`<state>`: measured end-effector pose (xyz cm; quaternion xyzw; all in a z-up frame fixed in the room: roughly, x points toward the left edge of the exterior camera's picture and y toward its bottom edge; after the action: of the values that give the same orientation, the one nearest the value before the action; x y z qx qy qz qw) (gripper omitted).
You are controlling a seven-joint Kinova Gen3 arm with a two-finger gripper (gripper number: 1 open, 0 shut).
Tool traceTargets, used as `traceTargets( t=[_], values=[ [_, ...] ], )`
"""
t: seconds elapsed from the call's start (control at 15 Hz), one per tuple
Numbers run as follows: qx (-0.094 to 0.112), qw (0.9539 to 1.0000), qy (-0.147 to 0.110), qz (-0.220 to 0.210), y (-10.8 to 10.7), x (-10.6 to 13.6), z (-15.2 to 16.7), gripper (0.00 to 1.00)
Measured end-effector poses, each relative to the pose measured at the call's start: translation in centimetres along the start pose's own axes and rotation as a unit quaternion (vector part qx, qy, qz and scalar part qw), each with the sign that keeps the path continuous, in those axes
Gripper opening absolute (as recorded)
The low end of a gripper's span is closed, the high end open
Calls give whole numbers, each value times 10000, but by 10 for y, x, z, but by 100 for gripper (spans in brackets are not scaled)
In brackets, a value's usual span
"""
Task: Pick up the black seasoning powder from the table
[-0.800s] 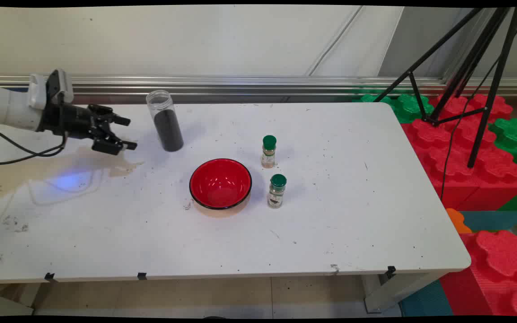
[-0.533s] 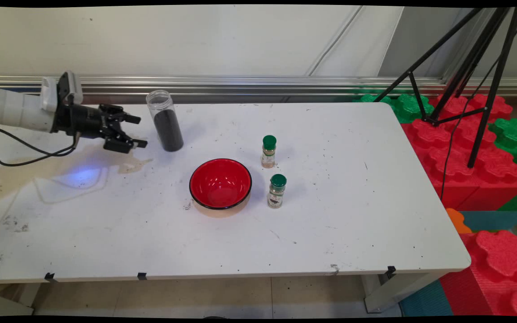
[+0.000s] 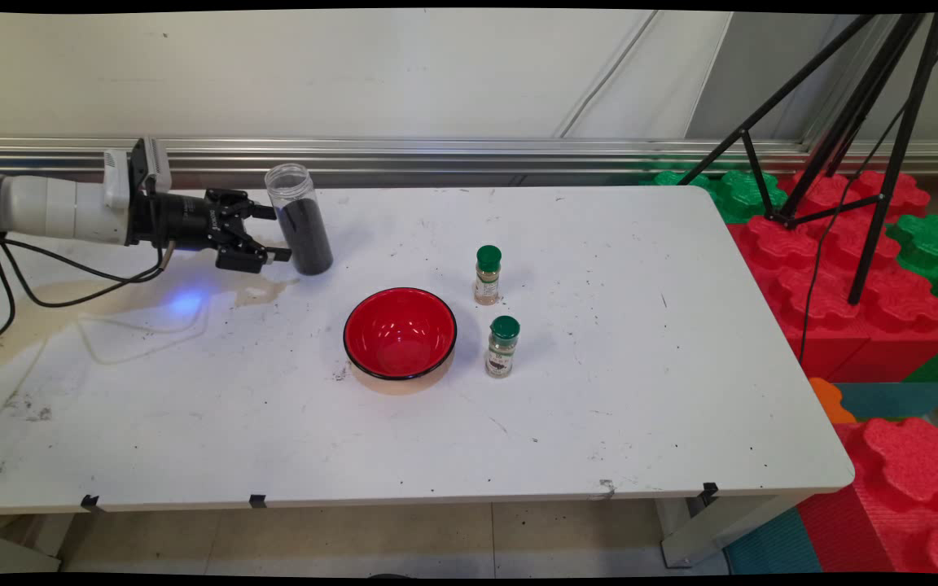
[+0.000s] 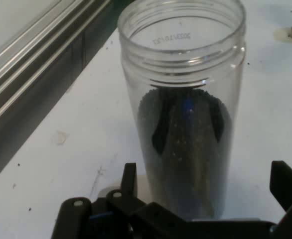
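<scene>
- The black two-finger hand [image 3: 273, 234] on the white arm reaches in slanting downward from the left, low over the white worktop [image 3: 599, 407], its fingers spread wide and gripping nothing.
- Its fingertips stand at either side of a tall clear plastic jar [image 3: 300, 220], lidless and upright, filled about two-thirds with a fine black grainy material; whether the fingertips touch the jar wall cannot be told.
- Seen from the hand's own camera, the jar [image 4: 183, 114] fills the middle of the view, its threaded open mouth at the top, with one finger [image 4: 128, 180] showing left of it and the other at the right edge.
- The jar stands near the worktop's far left, close to the metal rail [image 3: 469, 150] along the wall.
- A red bowl with a black rim [image 3: 400, 332] sits towards the middle of the worktop, close to the jar.
- Two small spice bottles with green caps stand just right of the bowl, one farther back [image 3: 487, 275] and one nearer [image 3: 502, 347].
- A pale brown stain [image 3: 46, 313] spreads over the worktop beneath the arm.
- Red and green foam blocks [image 3: 843, 277] and a black tripod [image 3: 852, 114] stand off the worktop's right end.
</scene>
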<state>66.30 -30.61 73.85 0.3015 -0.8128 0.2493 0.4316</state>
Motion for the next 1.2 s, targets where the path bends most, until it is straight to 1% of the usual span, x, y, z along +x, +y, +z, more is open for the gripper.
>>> traceTargets(
  t=[0.47,0.87,1.2],
  values=[
    [-19,9995,313,-56,-9,-21,21,100],
    [-48,9987,506,-102,-15,-33,33,100],
    [-78,9980,612,-123,-17,-37,40,100]
  ],
)
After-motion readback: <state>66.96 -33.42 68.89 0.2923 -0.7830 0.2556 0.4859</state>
